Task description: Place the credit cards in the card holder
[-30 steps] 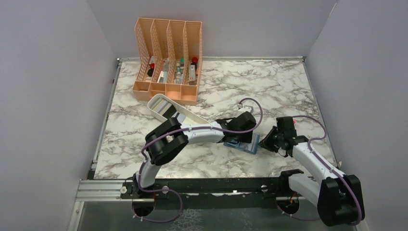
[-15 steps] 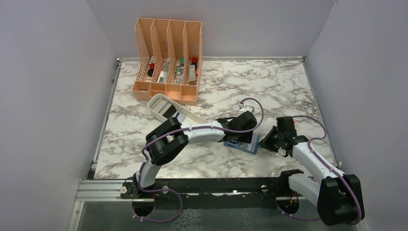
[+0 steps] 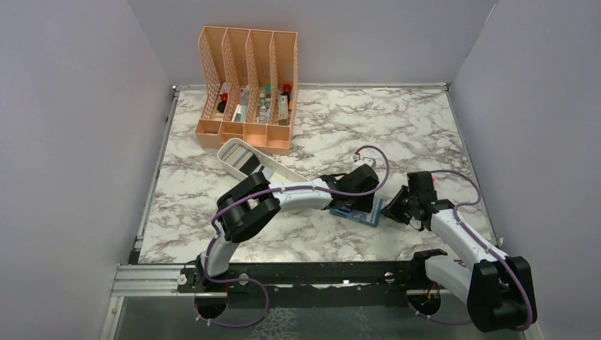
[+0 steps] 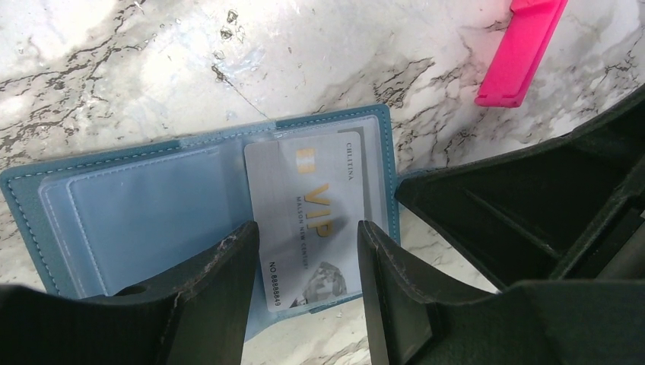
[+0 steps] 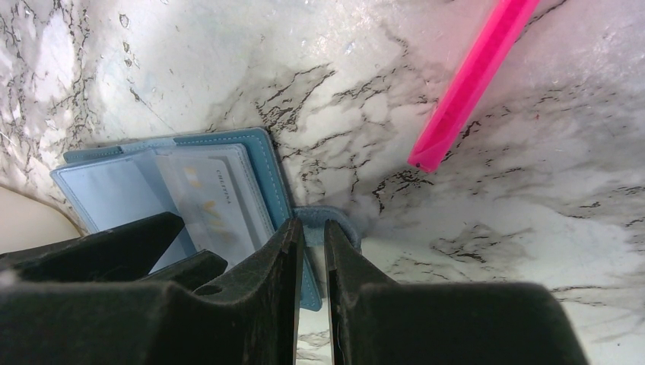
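Note:
The teal card holder lies open on the marble between my two grippers. In the left wrist view its pale blue inner side faces up, and a grey VIP credit card lies on its right half with the top end under the clear slot. My left gripper is open, with its fingers standing either side of the card's lower end. My right gripper is shut on the holder's snap tab at its right edge. The card also shows in the right wrist view.
A white oblong tray holding more pale cards lies behind my left arm. A peach mesh organizer with small bottles stands at the back. A pink strip lies on the marble just right of the holder.
My left wrist has shifted very slightly to the right over the holder. My right gripper and the holder have not moved.

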### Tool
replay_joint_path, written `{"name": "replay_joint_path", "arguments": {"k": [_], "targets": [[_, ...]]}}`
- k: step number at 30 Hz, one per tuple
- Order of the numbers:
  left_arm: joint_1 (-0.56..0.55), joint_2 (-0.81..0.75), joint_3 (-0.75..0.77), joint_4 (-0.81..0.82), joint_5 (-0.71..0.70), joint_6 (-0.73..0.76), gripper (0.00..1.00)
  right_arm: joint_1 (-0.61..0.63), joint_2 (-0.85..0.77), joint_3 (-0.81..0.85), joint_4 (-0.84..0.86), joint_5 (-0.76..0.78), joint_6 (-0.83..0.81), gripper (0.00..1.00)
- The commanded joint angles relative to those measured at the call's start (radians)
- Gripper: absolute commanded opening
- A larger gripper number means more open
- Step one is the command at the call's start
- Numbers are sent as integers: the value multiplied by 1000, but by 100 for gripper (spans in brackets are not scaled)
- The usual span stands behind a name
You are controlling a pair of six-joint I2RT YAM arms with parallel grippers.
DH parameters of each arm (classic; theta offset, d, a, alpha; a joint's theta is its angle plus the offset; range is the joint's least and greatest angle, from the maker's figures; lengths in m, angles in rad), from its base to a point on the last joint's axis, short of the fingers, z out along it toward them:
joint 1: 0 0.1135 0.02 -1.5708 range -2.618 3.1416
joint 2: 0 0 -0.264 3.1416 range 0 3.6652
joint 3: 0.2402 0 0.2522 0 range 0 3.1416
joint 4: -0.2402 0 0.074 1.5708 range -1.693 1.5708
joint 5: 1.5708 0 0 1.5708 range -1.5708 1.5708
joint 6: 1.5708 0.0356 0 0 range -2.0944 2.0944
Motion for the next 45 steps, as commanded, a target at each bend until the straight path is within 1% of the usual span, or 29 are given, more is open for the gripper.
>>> {"name": "replay_joint_path", "arguments": {"k": [1, 4, 10, 12, 26, 27, 36, 45], "targets": [[-6, 11, 8, 28, 20, -11, 54, 6, 16, -6, 24, -1, 2, 22], [-6, 2, 3, 35, 21, -9, 54, 6, 17, -8, 24, -2, 2, 22], [7, -16, -51, 151, 96, -33, 54, 6, 16, -8, 26, -1, 2, 22], [12, -15, -69, 160, 104, -42, 54, 6, 16, -7, 24, -3, 1, 22], [14, -58, -60, 69, 21, 2, 55, 6, 25, 7, 19, -5, -4, 22], [14, -57, -39, 64, 15, 7, 56, 6, 23, 5, 21, -7, -4, 22], [13, -56, -32, 47, -13, 28, 57, 6, 31, 9, 26, -16, -1, 22], [0, -26, -30, 88, 62, -4, 58, 6, 40, -14, 55, -17, 2, 22]]}}
